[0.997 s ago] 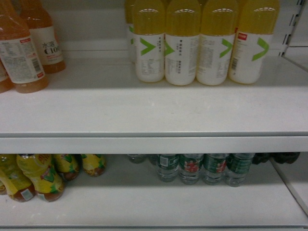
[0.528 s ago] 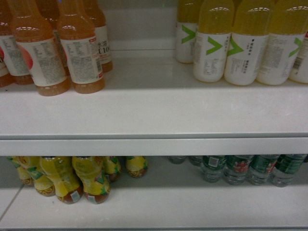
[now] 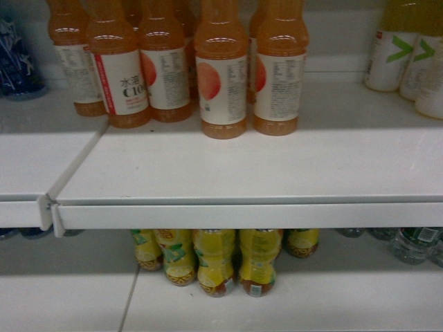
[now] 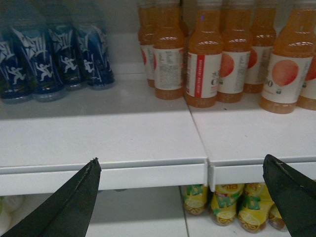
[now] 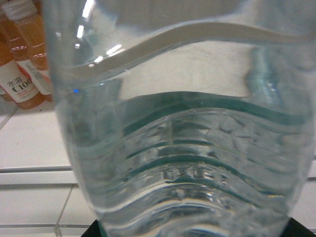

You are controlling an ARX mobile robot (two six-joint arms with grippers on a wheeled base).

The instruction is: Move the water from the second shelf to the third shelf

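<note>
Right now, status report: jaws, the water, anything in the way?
Left gripper open, empty. Water bottle fills the right wrist view, apparently held; right jaws' tips just visible. Orange drink bottles crowd the upper shelf; front strip bare.

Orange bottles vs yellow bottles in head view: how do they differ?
Orange bottles stand on the upper shelf, in full light; yellow bottles sit on the shelf below, tops hidden behind its edge. Orange ones wear white labels with a peach circle; yellow ones have yellow-green wraps. Both stand upright in clusters.

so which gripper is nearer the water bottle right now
Right. The water bottle fills the right wrist view, its base down at the right gripper, apparently gripped. The left gripper is open before a shelf edge with no water bottle in its view.
</note>
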